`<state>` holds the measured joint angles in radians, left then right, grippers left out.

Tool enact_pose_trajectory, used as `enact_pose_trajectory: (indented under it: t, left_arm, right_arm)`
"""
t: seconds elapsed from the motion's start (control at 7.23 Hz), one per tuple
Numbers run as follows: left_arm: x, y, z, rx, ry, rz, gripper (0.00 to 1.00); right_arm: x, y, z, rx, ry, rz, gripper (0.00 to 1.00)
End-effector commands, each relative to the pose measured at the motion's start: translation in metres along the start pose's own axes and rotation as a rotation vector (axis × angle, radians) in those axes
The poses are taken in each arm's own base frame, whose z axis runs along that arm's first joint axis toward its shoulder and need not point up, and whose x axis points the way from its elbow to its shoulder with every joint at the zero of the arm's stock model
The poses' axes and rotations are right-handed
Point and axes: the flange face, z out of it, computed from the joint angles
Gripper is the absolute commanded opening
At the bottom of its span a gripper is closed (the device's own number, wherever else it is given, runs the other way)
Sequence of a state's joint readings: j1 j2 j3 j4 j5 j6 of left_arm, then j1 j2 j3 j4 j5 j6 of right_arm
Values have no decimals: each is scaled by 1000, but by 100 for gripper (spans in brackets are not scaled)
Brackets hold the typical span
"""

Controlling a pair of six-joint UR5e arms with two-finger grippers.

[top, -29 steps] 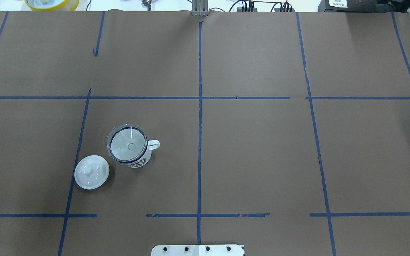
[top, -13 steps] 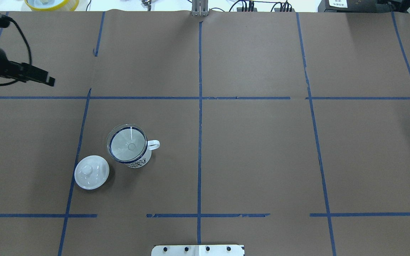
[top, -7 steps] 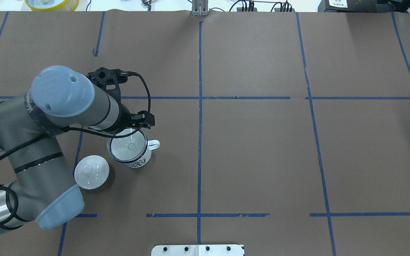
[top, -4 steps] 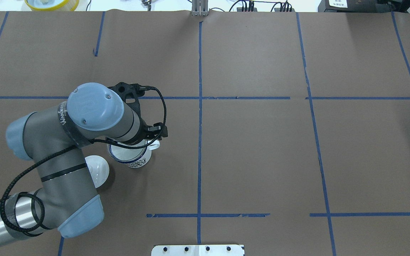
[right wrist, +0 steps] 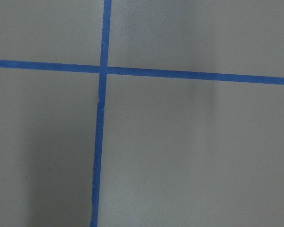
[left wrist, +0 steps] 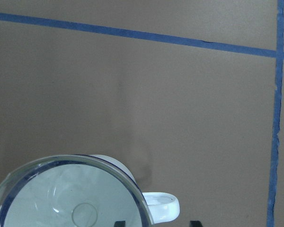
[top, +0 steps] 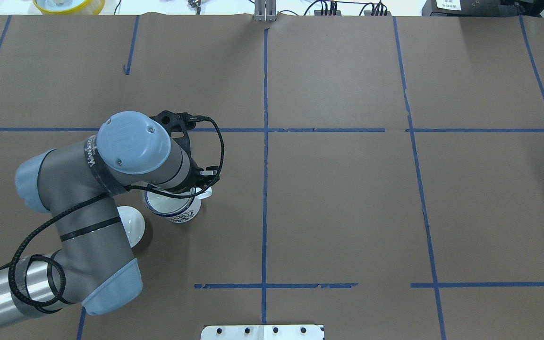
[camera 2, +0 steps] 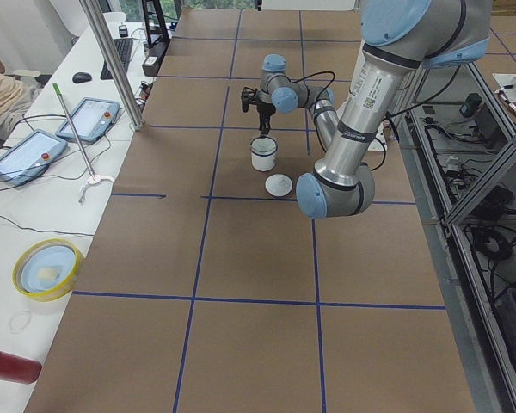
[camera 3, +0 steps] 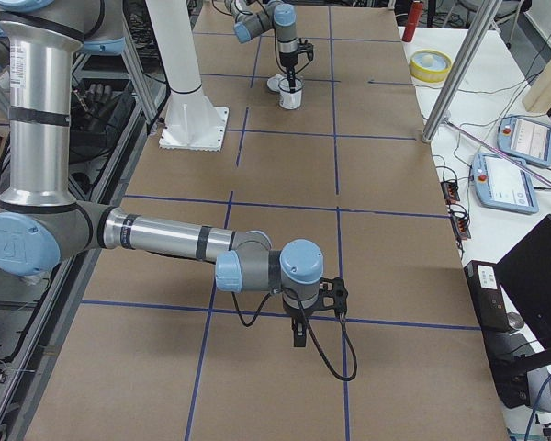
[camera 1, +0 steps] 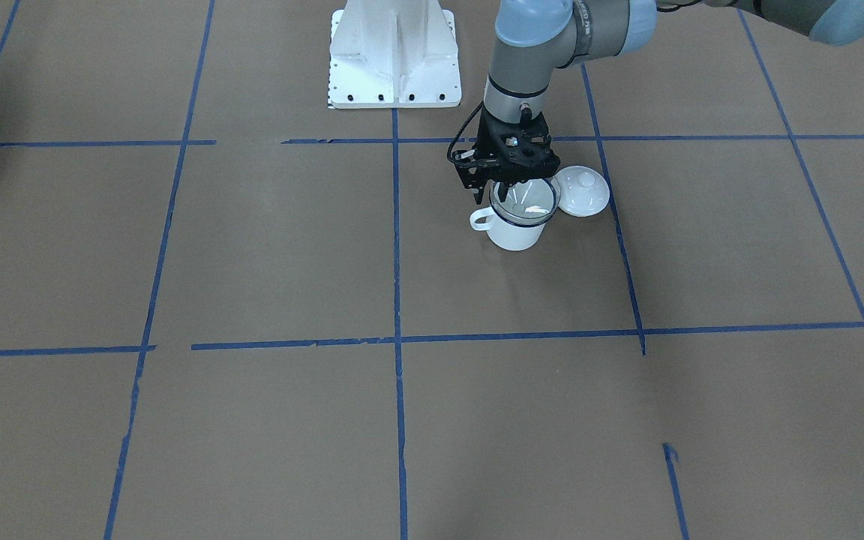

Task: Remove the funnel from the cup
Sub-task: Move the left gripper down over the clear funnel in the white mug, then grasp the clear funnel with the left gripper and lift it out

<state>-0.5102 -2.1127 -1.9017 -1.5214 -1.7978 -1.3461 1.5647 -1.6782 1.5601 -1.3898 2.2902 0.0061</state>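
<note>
The cup (camera 1: pixel 514 231) is a white mug with a dark blue rim, standing upright on the brown paper, handle (left wrist: pixel 163 208) to the side. The clear funnel (left wrist: pixel 71 201) sits in its mouth; it also shows in the front-facing view (camera 1: pixel 526 201). My left gripper (camera 1: pixel 493 195) hangs straight down over the handle side of the cup's rim. It is half open and closing, and its two dark fingertips (left wrist: pixel 118 223) stand apart at the bottom edge of the left wrist view. In the overhead view the wrist hides most of the cup (top: pixel 180 213). My right gripper (camera 3: pixel 298 333) shows only in the exterior right view; I cannot tell its state.
A round white lid with a knob (camera 1: pixel 583 191) lies right beside the cup, half hidden by the arm in the overhead view (top: pixel 132 226). The white robot base (camera 1: pixel 394 56) stands behind. A yellow bowl (top: pixel 69 4) sits past the table's far left corner.
My left arm came in from the left and stopped with its gripper over the cup. In the last half second it only shifted slightly. Cup, funnel and lid have not moved.
</note>
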Motion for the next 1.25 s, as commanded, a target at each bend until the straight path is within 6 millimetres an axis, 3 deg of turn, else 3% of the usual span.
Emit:
enact_pose_trajectory:
  t: [0.0,0.28,0.42,0.55,0.69,0.83,1.11]
  left_arm:
    - [-3,4,-18,-4,-19,4,0]
    - [-8,11,-60,-2,-27,-4,0]
    - [-11,4,-102,29,7,-24,0]
    - [-20,-26,-138,94,57,-129,0]
    - [-18,-34,-139,125,114,-309,0]
    - [-12,-59,-129,285,223,-477,0]
    - [-14,-114,-71,436,369,-670,0]
  right_arm:
    - [0,0,0,0,0,0,100]
    - [0,0,0,0,0,0,100]
    - [0,0,0,0,0,0,100]
    - [0,0,0,0,0,0,100]
    - [0,0,0,0,0,0,100]
    - [0,0,0,0,0,0,100]
    - [0,0,0,0,0,0,100]
